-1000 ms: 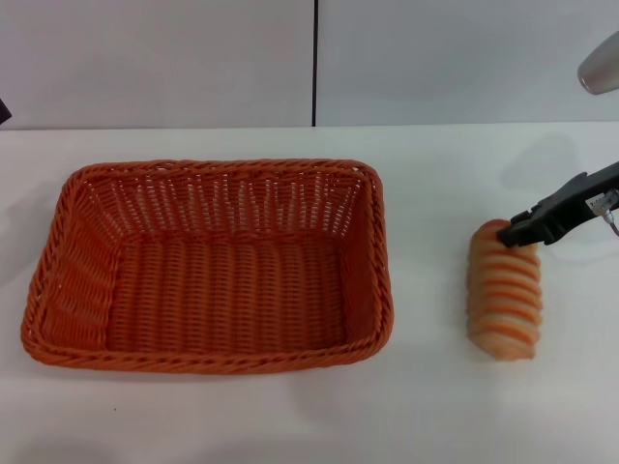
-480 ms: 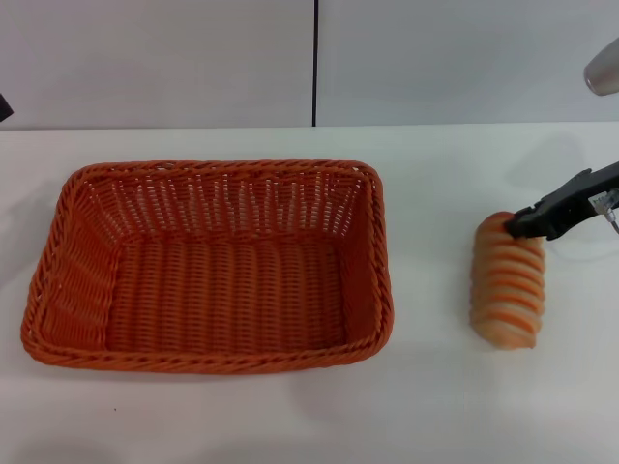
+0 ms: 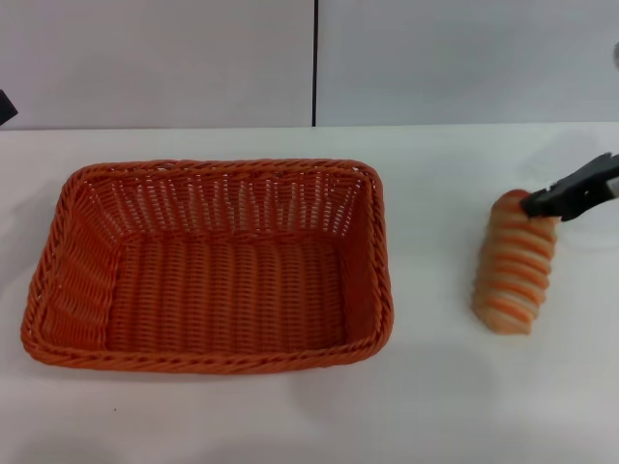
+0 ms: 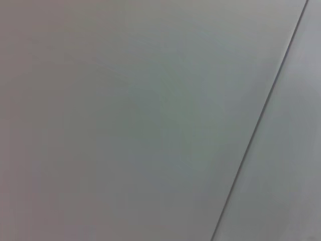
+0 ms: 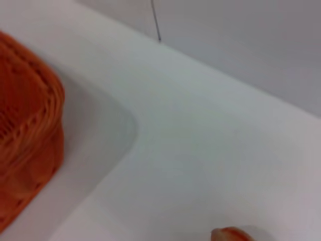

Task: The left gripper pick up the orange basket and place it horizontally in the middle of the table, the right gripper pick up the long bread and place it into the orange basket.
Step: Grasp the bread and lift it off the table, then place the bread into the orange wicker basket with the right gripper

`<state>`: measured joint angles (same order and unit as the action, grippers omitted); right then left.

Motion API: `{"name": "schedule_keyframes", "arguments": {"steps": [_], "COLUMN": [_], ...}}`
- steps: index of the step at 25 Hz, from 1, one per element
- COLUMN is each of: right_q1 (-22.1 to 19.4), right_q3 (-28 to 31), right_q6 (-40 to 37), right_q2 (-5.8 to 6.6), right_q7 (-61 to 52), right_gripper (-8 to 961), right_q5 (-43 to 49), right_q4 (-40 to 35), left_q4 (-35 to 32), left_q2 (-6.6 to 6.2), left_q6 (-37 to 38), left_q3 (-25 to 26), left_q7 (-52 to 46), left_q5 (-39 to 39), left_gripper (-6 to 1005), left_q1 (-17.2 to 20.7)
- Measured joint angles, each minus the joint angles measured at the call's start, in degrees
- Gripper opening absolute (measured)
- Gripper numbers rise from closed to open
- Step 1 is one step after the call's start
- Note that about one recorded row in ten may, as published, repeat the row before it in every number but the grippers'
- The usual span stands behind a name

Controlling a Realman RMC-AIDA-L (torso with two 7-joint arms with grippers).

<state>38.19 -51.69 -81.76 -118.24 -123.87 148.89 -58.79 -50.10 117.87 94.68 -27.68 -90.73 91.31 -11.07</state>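
The orange basket sits on the white table, left of centre, long side across my view, with nothing in it. The long bread, striped orange and cream, is at the right, tilted, its near end low by the table. My right gripper comes in from the right edge and is shut on the bread's far end. The right wrist view shows a basket corner and the bread's tip. Of my left gripper, only a dark sliver shows at the left edge, away from the basket.
A light grey wall with a dark vertical seam stands behind the table. The left wrist view holds only that wall and the seam. Bare white tabletop lies between the basket and the bread.
My right gripper has moved right and away from me, taking the bread's far end with it; the bread has shifted right and tilted. The basket has stayed put.
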Motion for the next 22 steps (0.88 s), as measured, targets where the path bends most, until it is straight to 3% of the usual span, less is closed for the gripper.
{"name": "schedule_keyframes", "arguments": {"steps": [5, 8, 14, 20, 22], "right_q1": [-1.4, -1.9, -1.3, 0.0, 0.3], "right_q3": [1.3, 1.0, 0.0, -6.2, -7.0], "right_q6": [-5.4, -10.8, -15.4, -19.6, -19.7], "right_q2": [-0.4, -0.68, -0.7, -0.73, -0.72], "right_q7": [-2.0, -4.4, -7.1, -12.8, -13.3], "right_gripper": [39, 14, 12, 9, 8], "right_q5": [-2.2, -4.6, -6.5, -7.9, -8.5], "right_q4": [-8.4, -17.2, -24.9, -37.8, -38.8], "left_q4": [0.0, 0.0, 0.0, 0.0, 0.0], "left_q2": [-0.01, -0.01, -0.01, -0.01, -0.01], "left_q6": [0.5, 0.7, 0.7, 0.9, 0.9], "left_q3": [0.2, 0.4, 0.4, 0.4, 0.4], "left_q7": [-0.4, -0.7, -0.7, -0.7, -0.6], "left_q5": [0.0, 0.0, -0.1, -0.3, -0.4], "left_gripper": [736, 736, 737, 737, 737], "left_q1": [0.0, 0.0, 0.0, 0.0, 0.0]}}
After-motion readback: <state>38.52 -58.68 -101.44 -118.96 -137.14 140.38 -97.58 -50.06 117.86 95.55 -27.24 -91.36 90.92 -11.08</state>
